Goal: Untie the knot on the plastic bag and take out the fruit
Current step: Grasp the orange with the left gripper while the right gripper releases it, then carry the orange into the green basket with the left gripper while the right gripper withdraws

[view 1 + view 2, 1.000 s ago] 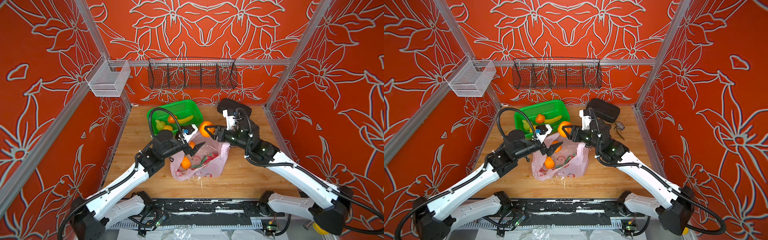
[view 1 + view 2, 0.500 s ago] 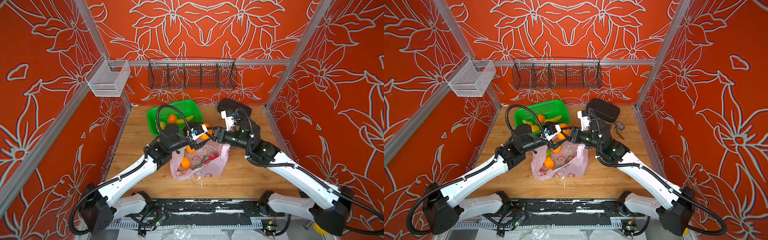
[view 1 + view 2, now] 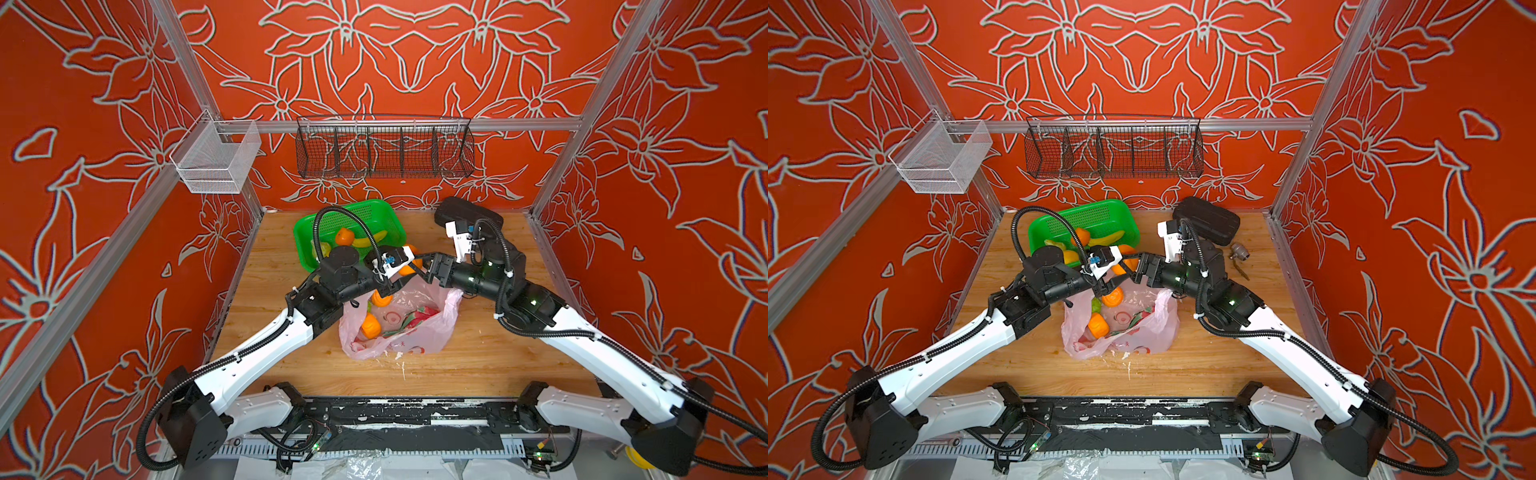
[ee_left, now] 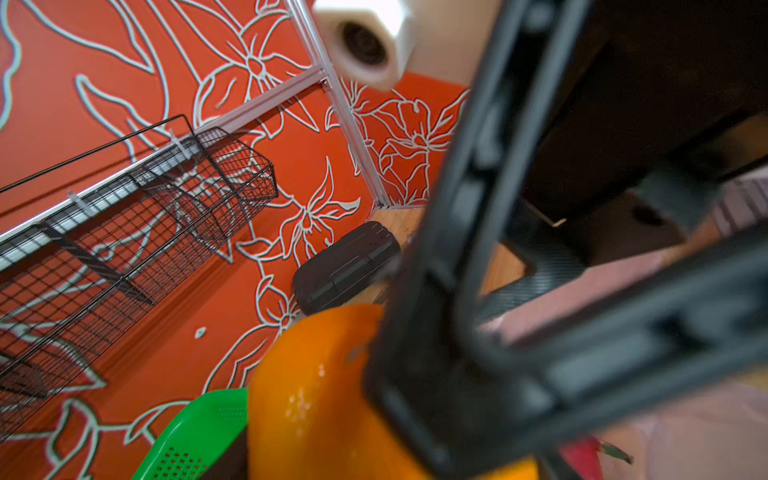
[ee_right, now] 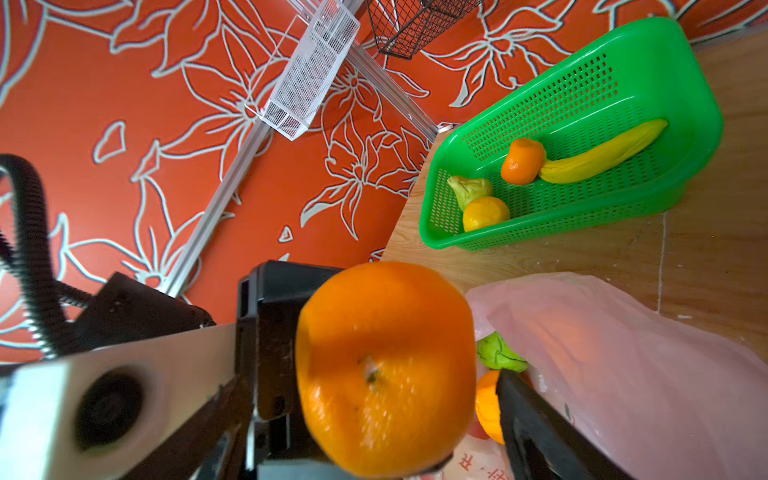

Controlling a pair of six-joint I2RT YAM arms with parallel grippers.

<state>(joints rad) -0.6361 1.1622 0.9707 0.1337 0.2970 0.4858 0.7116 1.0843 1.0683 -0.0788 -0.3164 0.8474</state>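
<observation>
DESK: What sits at the centre of the frame?

PHOTOGRAPHER: The left tool [image 3: 403, 270] and the right tool [image 3: 422, 266] meet over the upper edge of a thin translucent pink plastic bag [image 3: 440, 332], which lies slumped just below centre on the wooden worktop [image 3: 291, 353]. Between them hangs a round orange toy fruit [image 5: 386, 370], clear of the bag.

DESK: Who has it?

PHOTOGRAPHER: The left tool appears to be pinching the round orange toy fruit; a black finger [image 4: 415, 353] presses against its skin in the left wrist view. The right tool's jaws stand spread to either side, not gripping as far as the right wrist view shows.

DESK: And the knot?

PHOTOGRAPHER: No tied knot shows. The bag's mouth gapes toward the top of the frame, so the untying looks done.

DESK: The count?

PHOTOGRAPHER: At upper middle, the green perforated plastic basket [image 3: 357, 212] holds a small orange [image 3: 344, 236], a round yellow fruit [image 5: 485, 212], a pale green knobbly fruit [image 5: 469, 189] and a yellow banana [image 3: 370, 241]. In the bag lie two more oranges [image 3: 370, 326], a second green knobbly fruit [image 5: 500, 357] and a pink-and-green dragon fruit [image 3: 415, 318]. By my reckoning about half the emptying is left, counting the fruit in the air
</observation>
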